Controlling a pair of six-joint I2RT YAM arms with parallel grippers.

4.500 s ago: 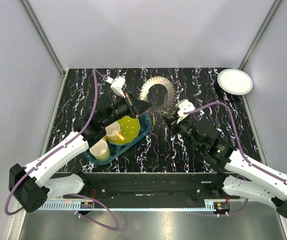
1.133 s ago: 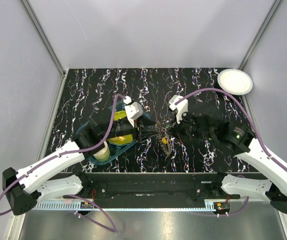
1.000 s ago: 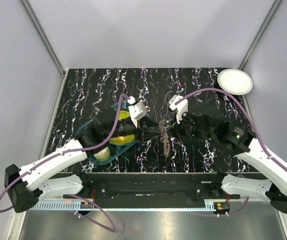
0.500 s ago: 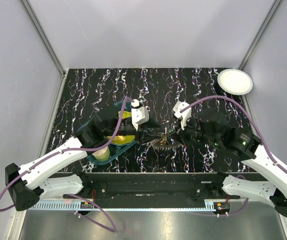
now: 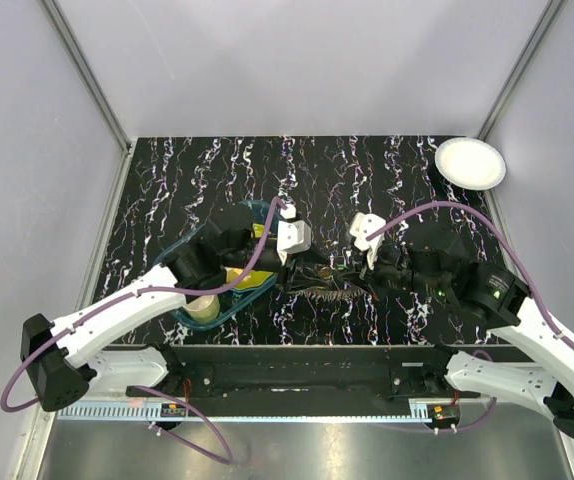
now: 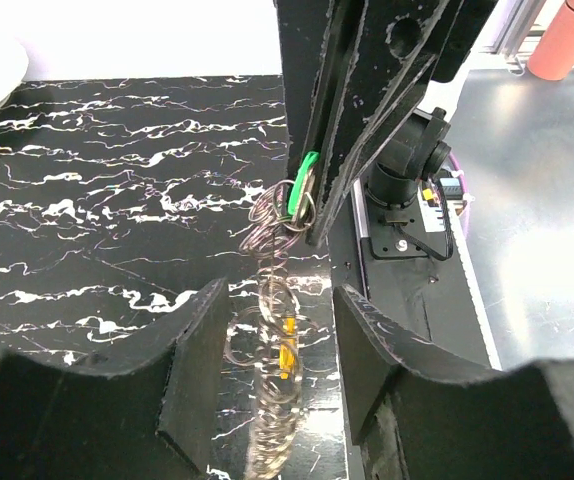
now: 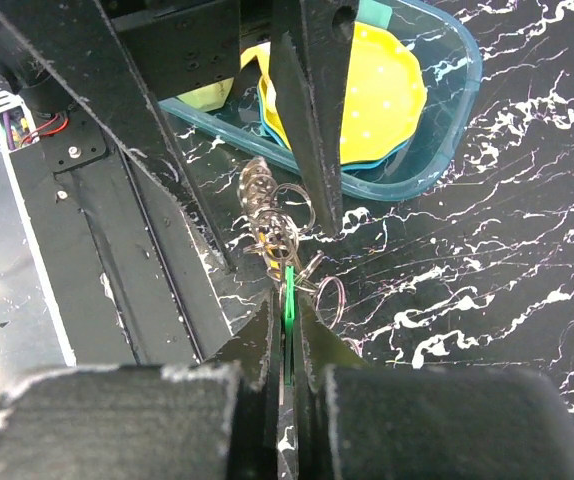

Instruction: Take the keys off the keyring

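Mottled brown-and-silver keyring [image 7: 267, 230] runs between both grippers over the marbled table [image 7: 487, 280].
Right gripper [image 7: 287, 300] is pinched tight on a green tab [image 6: 303, 182] at its end; left gripper [image 6: 274, 298] straddles the chain, fingers parted, clamping nothing. Left arm partly hides the teal tray [image 7: 477, 70] and yellow plate [image 7: 382, 90] behind.

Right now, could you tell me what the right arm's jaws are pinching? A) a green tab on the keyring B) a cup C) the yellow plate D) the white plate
A: the right wrist view shows them shut on the green tab of the keyring.
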